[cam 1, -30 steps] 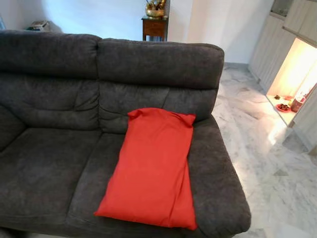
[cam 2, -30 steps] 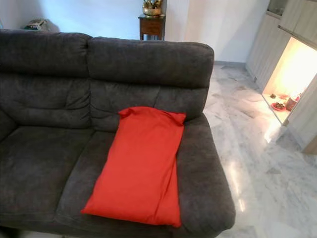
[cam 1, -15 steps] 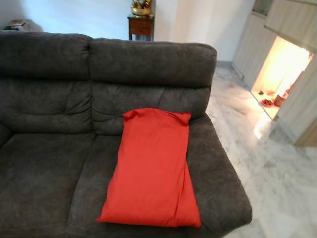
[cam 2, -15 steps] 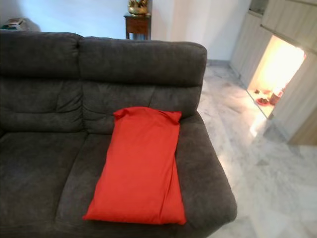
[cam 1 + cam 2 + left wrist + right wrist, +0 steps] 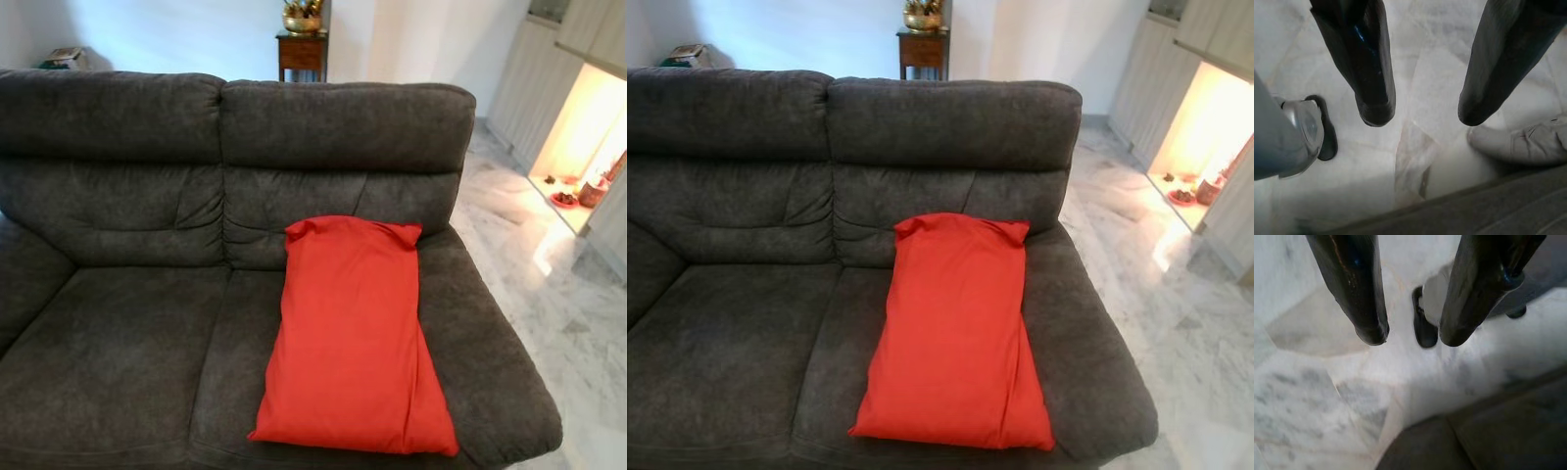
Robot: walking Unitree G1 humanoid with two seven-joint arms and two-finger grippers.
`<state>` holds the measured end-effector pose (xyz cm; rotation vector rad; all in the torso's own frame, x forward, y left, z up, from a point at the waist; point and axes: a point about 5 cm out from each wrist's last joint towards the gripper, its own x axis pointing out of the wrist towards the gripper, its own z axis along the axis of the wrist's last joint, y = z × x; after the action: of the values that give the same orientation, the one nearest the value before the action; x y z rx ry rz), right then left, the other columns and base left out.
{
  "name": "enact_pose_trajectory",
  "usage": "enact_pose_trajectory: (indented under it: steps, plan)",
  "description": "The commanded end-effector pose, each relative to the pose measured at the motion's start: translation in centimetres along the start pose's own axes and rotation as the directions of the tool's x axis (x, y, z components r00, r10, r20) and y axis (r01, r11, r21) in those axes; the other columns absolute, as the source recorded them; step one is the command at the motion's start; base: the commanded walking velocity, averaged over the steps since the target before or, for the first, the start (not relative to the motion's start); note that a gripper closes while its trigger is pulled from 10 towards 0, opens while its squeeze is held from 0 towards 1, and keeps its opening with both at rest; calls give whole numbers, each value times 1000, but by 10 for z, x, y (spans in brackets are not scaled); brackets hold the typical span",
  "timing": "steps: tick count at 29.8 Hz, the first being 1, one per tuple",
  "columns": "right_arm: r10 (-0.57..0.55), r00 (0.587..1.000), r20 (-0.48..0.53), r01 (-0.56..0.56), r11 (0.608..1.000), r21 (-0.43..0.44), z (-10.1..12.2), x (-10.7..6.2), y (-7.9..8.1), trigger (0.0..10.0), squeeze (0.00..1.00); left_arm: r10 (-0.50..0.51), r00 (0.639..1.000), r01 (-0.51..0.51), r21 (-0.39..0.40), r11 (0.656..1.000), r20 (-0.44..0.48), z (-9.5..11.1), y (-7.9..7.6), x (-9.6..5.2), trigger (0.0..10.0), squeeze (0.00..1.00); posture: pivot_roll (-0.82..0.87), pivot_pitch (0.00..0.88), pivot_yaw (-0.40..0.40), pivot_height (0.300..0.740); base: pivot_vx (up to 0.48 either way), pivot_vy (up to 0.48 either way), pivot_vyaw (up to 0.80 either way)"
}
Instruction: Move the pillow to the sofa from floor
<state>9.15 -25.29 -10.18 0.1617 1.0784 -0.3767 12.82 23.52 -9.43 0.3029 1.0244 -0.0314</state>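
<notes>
1 red pillow (image 5: 353,338) lies on the sofa (image 5: 127,333); both grippers' fingers (image 5: 1374,93) (image 5: 1369,323) spread, empty.

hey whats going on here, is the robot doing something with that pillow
Nothing is being handled right now. The red fabric pillow already lies on the right seat of the dark grey upholstered sofa, its top edge against the backrest. The left gripper and right gripper hang over the white marble floor, jaws open and empty.
</notes>
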Motion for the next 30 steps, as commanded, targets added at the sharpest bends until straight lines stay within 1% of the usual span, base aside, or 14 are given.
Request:
enact_pose_trajectory:
  steps: [1, 5, 6, 7, 21, 24, 27, 29, 30]
  plan:
    - [27, 1000, 16, -26, 999, -34, 7, 2, 7, 10000, 0, 8, 1000, -8, -4, 1000, -15, -5, 4, -2, 10000, 0, 107, 0, -2, 740, 0, 315, 800]
    - [27, 999, 17, -27, 999, -32, 7, 2, 8, 10000, 0, 8, 1000, -8, -3, 1000, -15, -5, 4, -2, 10000, 0, 107, 0, -1, 740, 0, 313, 800]
    - [24, 1000, 19, -24, 1000, -20, 7, 2, 8, 10000, 0, 8, 1000, -8, -4, 1000, -14, -5, 5, -2, 10000, 0, 109, 0, -2, 740, 0, 315, 800]
    - [16, 1000, 24, -16, 1000, 15, 7, 2, 8, 10000, 0, 9, 1000, -9, -4, 1000, -15, -5, 5, -2, 10000, 0, 109, 0, -2, 740, 0, 315, 481]
    - [10, 1000, 21, -10, 1000, 12, 6, 2, 6, 10000, 0, 7, 1000, -7, -5, 1000, -12, -5, 3, -2, 10000, 0, 105, 0, 0, 740, 0, 314, 0]
    - [14, 1000, 22, -14, 1000, 0, 7, 2, 6, 10000, 0, 7, 1000, -7, -5, 1000, -11, -5, 3, -2, 10000, 0, 105, 0, -1, 740, 0, 315, 0]
    - [17, 1000, 20, -16, 999, -33, 7, 2, 5, 10000, 0, 7, 1000, -7, -5, 1000, -11, -5, 3, -2, 10000, 0, 105, 0, -1, 740, 0, 312, 546]
    - [19, 1000, 19, -19, 999, -28, 7, 2, 6, 10000, 0, 7, 1000, -7, -5, 1000, -12, -5, 3, -2, 10000, 0, 106, 0, -2, 740, 0, 315, 800]
    - [17, 1000, 22, -17, 1000, -11, 7, 2, 6, 10000, 0, 7, 1000, -7, -5, 1000, -13, -6, 4, -2, 10000, 0, 106, 0, -2, 740, 0, 315, 800]
